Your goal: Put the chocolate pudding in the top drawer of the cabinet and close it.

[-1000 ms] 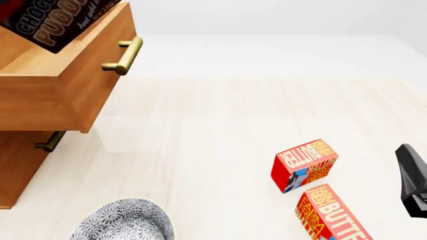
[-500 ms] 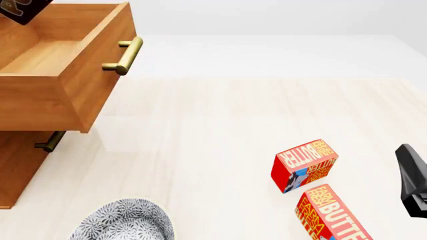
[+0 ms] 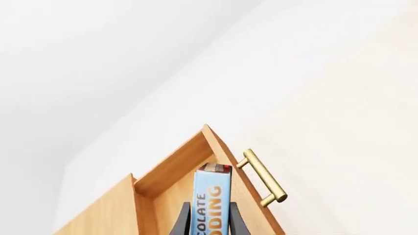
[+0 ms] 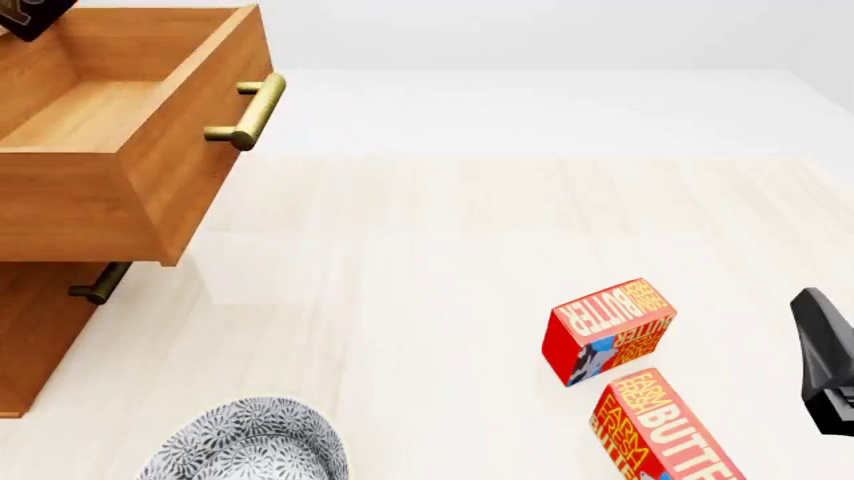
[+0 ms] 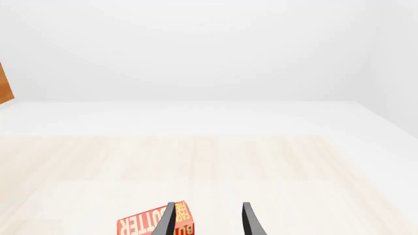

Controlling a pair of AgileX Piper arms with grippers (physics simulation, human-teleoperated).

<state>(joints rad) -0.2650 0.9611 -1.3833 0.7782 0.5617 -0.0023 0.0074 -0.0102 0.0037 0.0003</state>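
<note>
While pale wood table (image 4: 441, 260) spans, white walls, butter boxes (image 4: 610, 328) resting.

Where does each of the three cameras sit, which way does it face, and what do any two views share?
Front view: fixed above the arms' side, looking forward and down at the open top drawer, a patterned bowl and two butter boxes; only the right pincer shows.
Left wrist view: behind the left pincer, looking along the chocolate pudding it grips, over the drawer.
Right wrist view: behind the open right pincer, facing across the table.
Shared: front and left wrist views both show the drawer's brass handle.
</note>
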